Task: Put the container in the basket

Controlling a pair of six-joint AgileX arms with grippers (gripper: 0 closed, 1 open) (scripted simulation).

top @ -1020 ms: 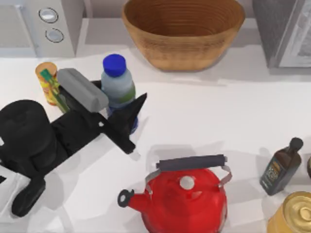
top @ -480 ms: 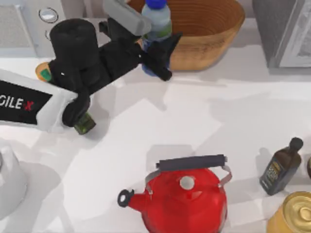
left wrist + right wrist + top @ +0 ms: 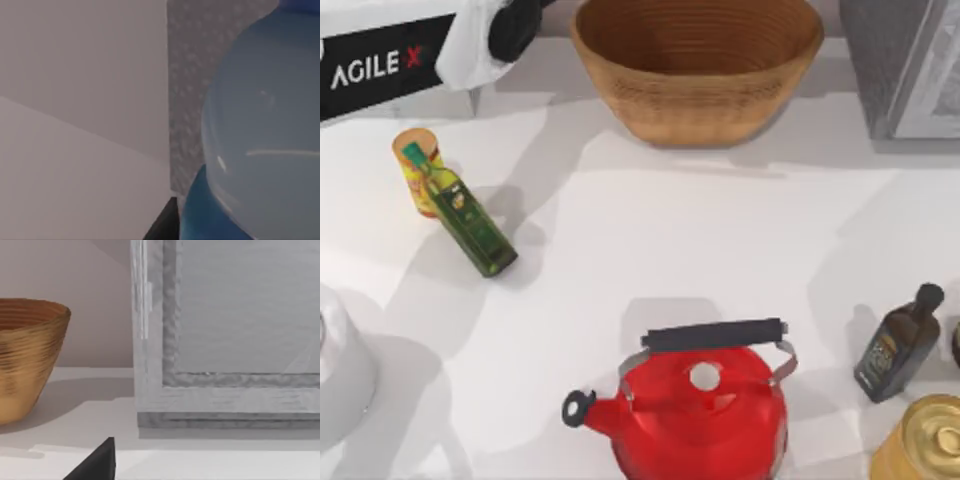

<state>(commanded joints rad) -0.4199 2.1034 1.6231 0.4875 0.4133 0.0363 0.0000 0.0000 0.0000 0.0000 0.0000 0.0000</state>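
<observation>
Clear container [image 3: 260, 130], blue lower body, close against the wrist camera

The left arm [image 3: 415, 50] shows at the upper left of the top view as a white-shelled link with smooth, rounded edges. A black panel runs along its side, printed with "AGILE" in white capitals and an "X" in red. Beyond the white shell, toward the upper middle of the frame, sits a glossy black, rounded segment [image 3: 515, 25]. In the left wrist view a matte black, pointed finger tip [image 3: 162, 225] rises from the lower edge. The right wrist view shows a similar flat black, wedge-shaped finger tip [image 3: 95, 462] at the bottom left.
</observation>
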